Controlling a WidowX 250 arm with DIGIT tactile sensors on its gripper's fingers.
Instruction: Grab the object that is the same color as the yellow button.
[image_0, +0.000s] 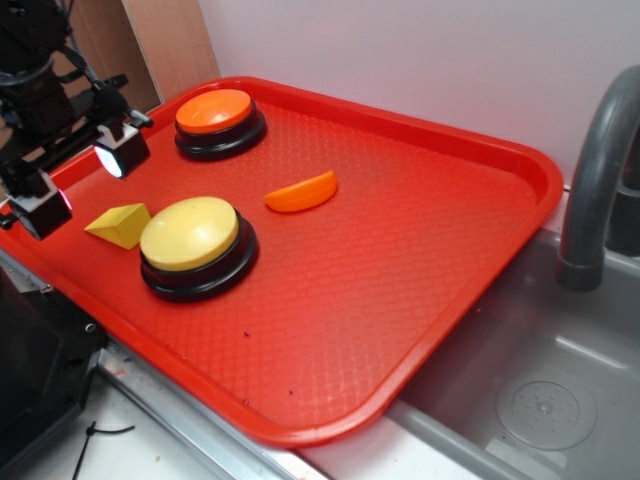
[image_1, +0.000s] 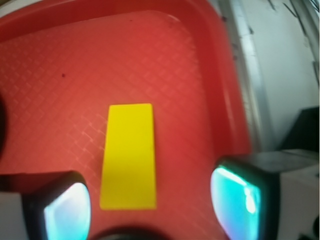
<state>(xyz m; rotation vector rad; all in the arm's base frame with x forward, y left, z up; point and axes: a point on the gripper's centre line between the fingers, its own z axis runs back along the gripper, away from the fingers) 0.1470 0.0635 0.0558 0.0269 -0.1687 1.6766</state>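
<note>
A small yellow wedge block, the object (image_0: 120, 223), lies on the red tray (image_0: 420, 250) at its left edge, just left of the yellow button (image_0: 192, 238). From the wrist camera the object (image_1: 128, 156) shows as a yellow rectangle on the tray floor. My gripper (image_0: 80, 180) hangs above and slightly left of the block, open, with the block between the lines of its two fingers and untouched. Its lit pads (image_1: 235, 200) sit at the bottom corners of the wrist view, wide apart.
An orange-domed button (image_0: 218, 120) stands at the tray's far left corner and an orange half-disc slice (image_0: 301, 192) lies mid-tray. The tray rim (image_1: 225, 85) runs close to the left of the block. A grey sink basin (image_0: 540, 390) and faucet (image_0: 598, 180) are on the right.
</note>
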